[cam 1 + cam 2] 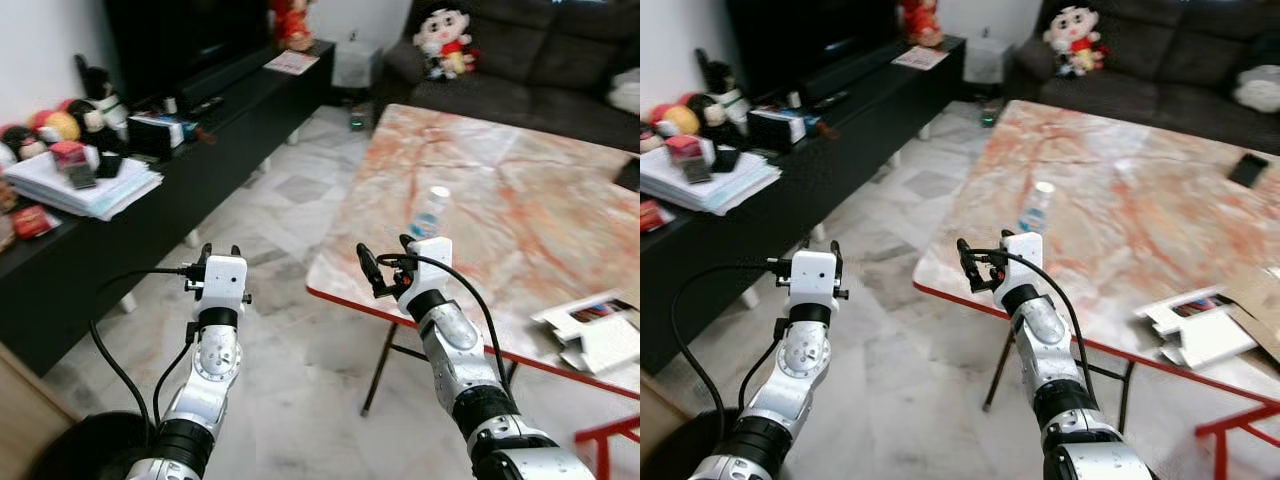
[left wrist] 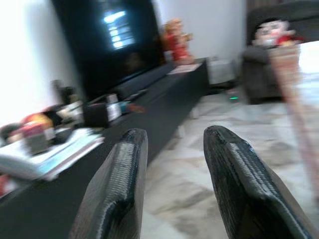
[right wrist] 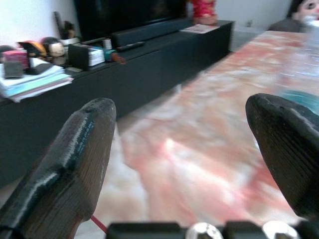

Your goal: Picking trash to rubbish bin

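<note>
Right gripper (image 1: 384,262) facing an upright plastic bottle (image 1: 430,212) on the marble table (image 1: 520,190).

The bottle stands near the table's front edge, long axis vertical, just ahead of the right gripper's widely spread fingers and slightly to their right. The left gripper (image 1: 220,252), fingers parted and empty, hangs over the floor, well apart from the bottle; the right arm is judged nearer.

A marble-patterned, pink-veined tabletop (image 1: 520,190) with a red edge stood on the pale tiled floor (image 1: 270,300). A clear plastic bottle (image 1: 431,212) stood upright near its front edge, and flattened cardboard packaging (image 1: 595,335) lay at the right end. A dark phone-like object (image 1: 1248,169) lay farther back.
</note>
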Robot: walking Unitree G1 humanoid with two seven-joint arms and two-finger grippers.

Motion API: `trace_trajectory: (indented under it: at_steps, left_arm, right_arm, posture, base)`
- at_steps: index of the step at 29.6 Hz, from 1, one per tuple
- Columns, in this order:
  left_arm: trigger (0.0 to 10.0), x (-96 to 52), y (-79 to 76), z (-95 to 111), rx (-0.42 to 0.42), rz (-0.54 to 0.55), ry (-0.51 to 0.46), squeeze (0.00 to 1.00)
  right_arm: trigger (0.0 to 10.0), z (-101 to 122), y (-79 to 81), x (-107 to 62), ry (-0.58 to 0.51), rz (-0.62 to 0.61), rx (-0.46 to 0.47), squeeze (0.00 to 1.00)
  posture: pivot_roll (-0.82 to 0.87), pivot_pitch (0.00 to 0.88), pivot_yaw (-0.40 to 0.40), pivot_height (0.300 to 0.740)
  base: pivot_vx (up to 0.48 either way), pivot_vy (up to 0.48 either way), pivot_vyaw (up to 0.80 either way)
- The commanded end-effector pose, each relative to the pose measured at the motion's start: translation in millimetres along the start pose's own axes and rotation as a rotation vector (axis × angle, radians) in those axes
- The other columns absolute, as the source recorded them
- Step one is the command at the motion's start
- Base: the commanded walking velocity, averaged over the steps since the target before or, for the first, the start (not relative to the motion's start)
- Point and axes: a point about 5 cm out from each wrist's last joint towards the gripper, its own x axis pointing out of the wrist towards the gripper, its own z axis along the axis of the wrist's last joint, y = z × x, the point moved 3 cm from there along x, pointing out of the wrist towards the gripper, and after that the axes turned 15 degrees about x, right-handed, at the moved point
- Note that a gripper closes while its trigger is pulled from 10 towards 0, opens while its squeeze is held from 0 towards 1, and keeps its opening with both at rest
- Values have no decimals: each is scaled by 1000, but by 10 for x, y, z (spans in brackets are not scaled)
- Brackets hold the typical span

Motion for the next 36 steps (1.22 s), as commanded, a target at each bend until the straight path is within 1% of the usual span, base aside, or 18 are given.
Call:
trace_trajectory:
  at_steps: [1,11,17,18,19,22,36]
  left_arm:
    - [10000,37,13,77,-17,7,-23,0]
    - [10000,51,19,78,-9,6,-21,0]
    - [10000,57,26,70,19,7,-19,0]
    - [10000,60,29,68,27,8,-18,0]
    - [10000,62,29,64,27,9,-15,0]
    - [10000,63,21,57,6,5,-7,0]
    - [10000,66,-16,97,2,-26,-26,0]
  right_arm:
    - [10000,51,-23,12,-11,-3,-5,0]
    - [10000,37,-22,10,-5,-5,-6,0]
    - [10000,34,-19,10,-3,-4,-6,0]
    - [10000,33,-18,10,-3,-4,-6,0]
    - [10000,32,-16,11,-3,-3,-6,0]
    - [10000,33,-16,12,-3,-5,-5,0]
    - [10000,31,-9,17,-4,-7,-3,0]
  posture:
    - [9,45,-94,740]
    - [7,44,-96,740]
    - [7,44,-96,740]
    - [7,44,-96,740]
    - [7,44,-96,740]
    - [7,44,-96,740]
    - [10,44,-93,740]
  base:
    - [0,0,-788]
    - [0,0,-788]
    - [0,0,-788]
    - [0,-480,-788]
    - [0,-480,-788]
    - [0,0,-788]
    - [0,0,-788]
